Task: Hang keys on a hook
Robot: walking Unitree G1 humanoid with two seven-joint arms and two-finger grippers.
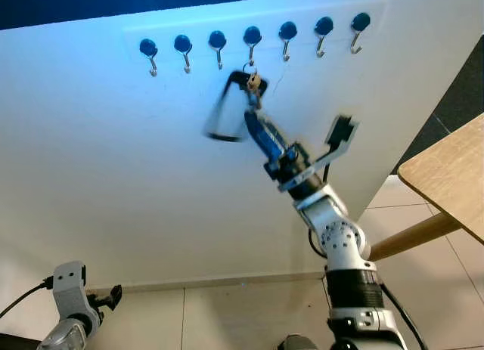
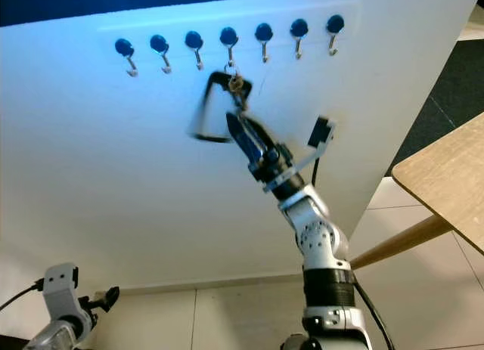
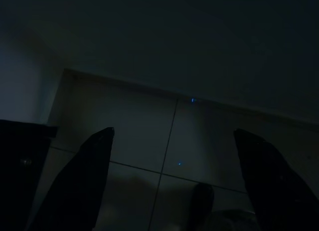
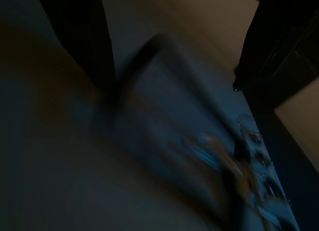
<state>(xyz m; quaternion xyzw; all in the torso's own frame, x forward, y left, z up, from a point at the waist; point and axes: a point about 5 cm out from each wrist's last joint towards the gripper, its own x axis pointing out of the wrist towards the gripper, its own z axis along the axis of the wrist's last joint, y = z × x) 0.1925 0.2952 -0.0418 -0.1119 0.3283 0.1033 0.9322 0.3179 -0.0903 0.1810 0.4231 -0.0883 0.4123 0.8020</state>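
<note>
A row of several blue-knobbed metal hooks (image 1: 252, 40) is fixed high on the white wall. A bunch of keys (image 1: 254, 82) hangs by its ring from the middle hook, and its black strap loop (image 1: 221, 116) swings out to the left, blurred. My right gripper (image 1: 251, 123) is raised just below the keys, pointing up at them. In the right wrist view its fingers (image 4: 79, 36) stand wide apart, open, with the blurred strap (image 4: 149, 56) ahead of them. My left arm (image 1: 69, 305) hangs idle at the lower left, and its fingers (image 3: 79, 186) are open over dark floor tiles.
A wooden table (image 1: 454, 176) with a slanted leg juts in at the right, close to my right elbow. A baseboard (image 1: 227, 283) and pale floor tiles run along the foot of the wall. A dark area lies past the wall's right edge.
</note>
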